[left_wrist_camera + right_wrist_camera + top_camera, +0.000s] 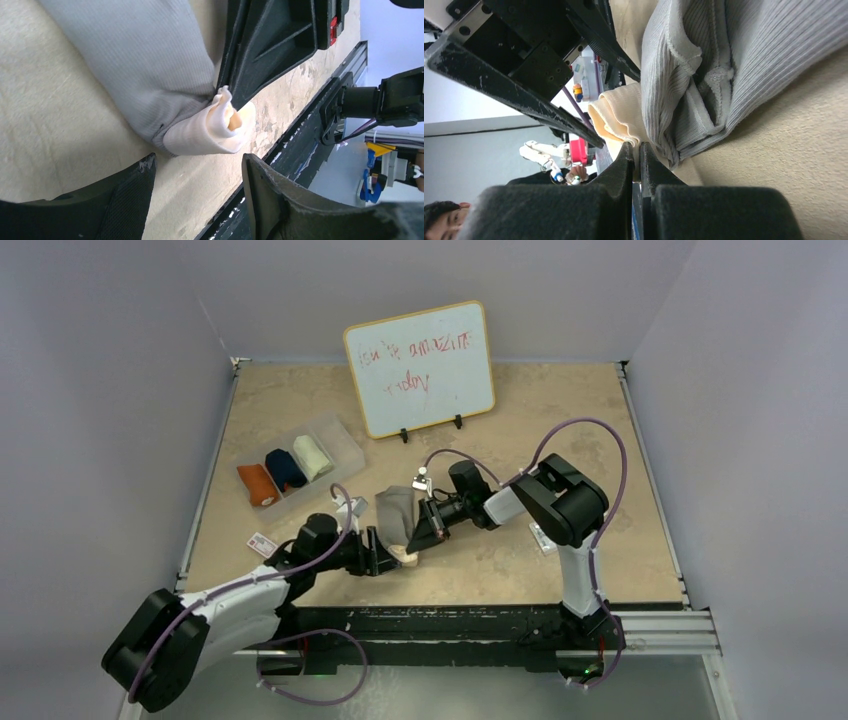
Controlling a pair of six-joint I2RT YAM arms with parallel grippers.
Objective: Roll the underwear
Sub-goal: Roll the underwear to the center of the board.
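Our right jaws clench the rolled 6 o'clock end of the grey underwear (393,510), central on the table (290,400), left jaws released; if that pinch slips, we fear it unrolls.

The grey underwear (393,510) is finely ribbed, and its pale cream waistband (200,137) shows a peach-orange tint inside its curl. In the clear tray (338,436) lie an orange roll (258,484), a navy roll (285,469) and a pale cream roll (312,456). The desk (560,410) is tan, mottled with lighter and darker patches. The whiteboard (420,365) is white, framed in yellow, with red scrawl. The small card (262,543) is white with a red mark. The left fingers (280,200) and right fingers (614,175) are black; the cables (585,421) are purple.
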